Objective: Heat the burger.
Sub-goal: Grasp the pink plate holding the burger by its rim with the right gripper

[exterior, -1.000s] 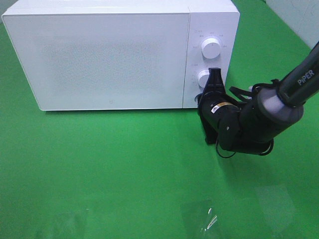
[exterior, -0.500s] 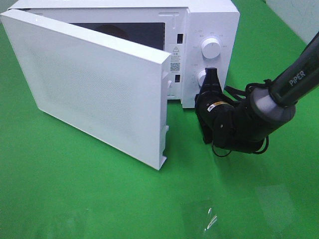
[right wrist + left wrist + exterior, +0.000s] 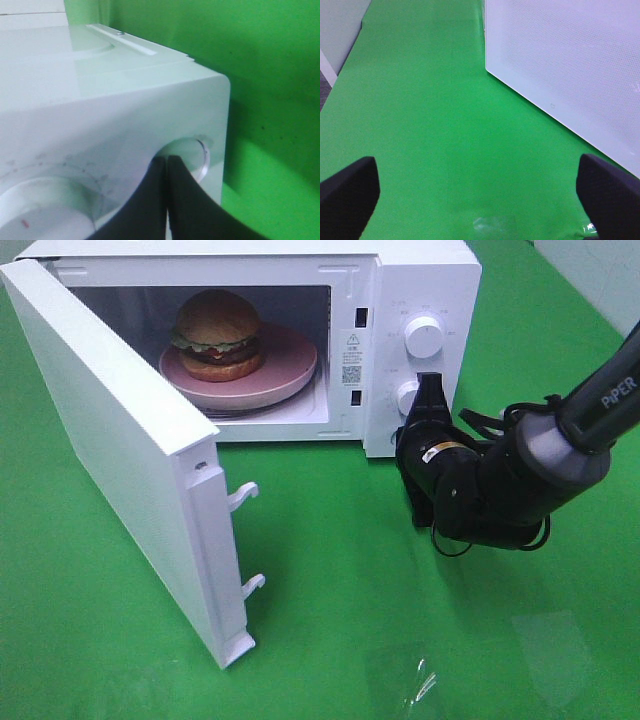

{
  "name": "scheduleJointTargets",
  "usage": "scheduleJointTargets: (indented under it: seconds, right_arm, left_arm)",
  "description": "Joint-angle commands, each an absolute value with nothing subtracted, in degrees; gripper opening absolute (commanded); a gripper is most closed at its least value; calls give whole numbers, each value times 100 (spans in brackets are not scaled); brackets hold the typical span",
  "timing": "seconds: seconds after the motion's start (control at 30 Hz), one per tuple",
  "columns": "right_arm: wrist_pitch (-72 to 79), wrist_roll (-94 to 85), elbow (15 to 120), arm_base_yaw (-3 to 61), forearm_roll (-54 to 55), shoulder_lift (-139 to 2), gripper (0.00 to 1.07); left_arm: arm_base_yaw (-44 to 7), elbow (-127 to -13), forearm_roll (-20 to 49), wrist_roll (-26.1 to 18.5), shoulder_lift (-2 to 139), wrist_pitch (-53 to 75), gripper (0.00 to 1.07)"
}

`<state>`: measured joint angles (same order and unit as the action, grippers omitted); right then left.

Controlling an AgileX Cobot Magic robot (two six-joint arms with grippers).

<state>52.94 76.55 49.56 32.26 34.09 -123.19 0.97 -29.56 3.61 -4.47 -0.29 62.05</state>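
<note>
1. one left gripper, its black fingers spread wide apart around nothing, hung near the outer face of the perforated white door. a clumsy push could have shoved the whole boxy white microwave instead of swinging the door.
2. that door stood wide open, so heating could not have begun. a weak swing might have left its latch hooks uncaught.
3. the glossy golden-bunned burger sat on a round pink plate inside the cavity.
4. the right gripper, fingers pressed together on nothing, had its tips at the door-release button below the small white lower knob. they could have slipped off it, or turned the knob with the door unshut.
</note>
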Motion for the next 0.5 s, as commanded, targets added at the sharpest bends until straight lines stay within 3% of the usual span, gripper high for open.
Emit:
scheduleJointTargets:
  seconds: [0.03,0.5]
  right_arm:
    - [5695,7718,4824,3358,3151,-12084,0]
    - [5105,7878,3443,3633,2744,-11098,0]
  left_arm:
    - [103,-2962,372,-401,-132,6131,100]
    - [103,-2962,372,-401,-132,6131,100]
